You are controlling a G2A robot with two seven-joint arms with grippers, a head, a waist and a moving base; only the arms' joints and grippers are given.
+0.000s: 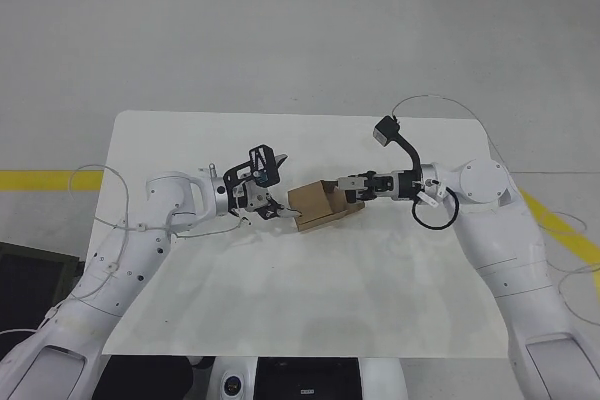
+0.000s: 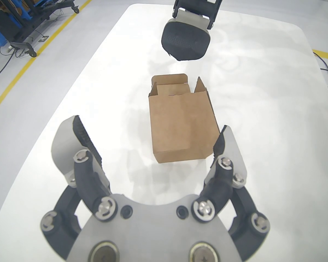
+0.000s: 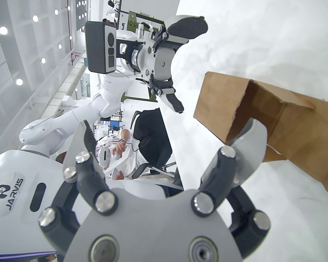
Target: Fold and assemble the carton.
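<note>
A brown carton (image 1: 318,203) lies on its side in the middle of the white table (image 1: 280,300). Its folded end faces my left gripper (image 1: 278,211) and its open end, flaps loose, faces my right gripper (image 1: 351,187). In the left wrist view the left gripper (image 2: 151,123) is open and straddles the carton (image 2: 180,121) at its closed end, with one fingertip (image 2: 224,137) at a corner. In the right wrist view the right gripper (image 3: 170,122) is open, with one finger (image 3: 250,137) at the mouth of the carton (image 3: 284,126). The left gripper (image 3: 164,63) shows beyond it.
The table has bare room on every side of the carton. Yellow floor tape (image 1: 40,180) runs past both table ends. A loose cable (image 1: 450,105) arcs over the far right corner. Blue racks (image 2: 13,9) stand on the floor beyond the table.
</note>
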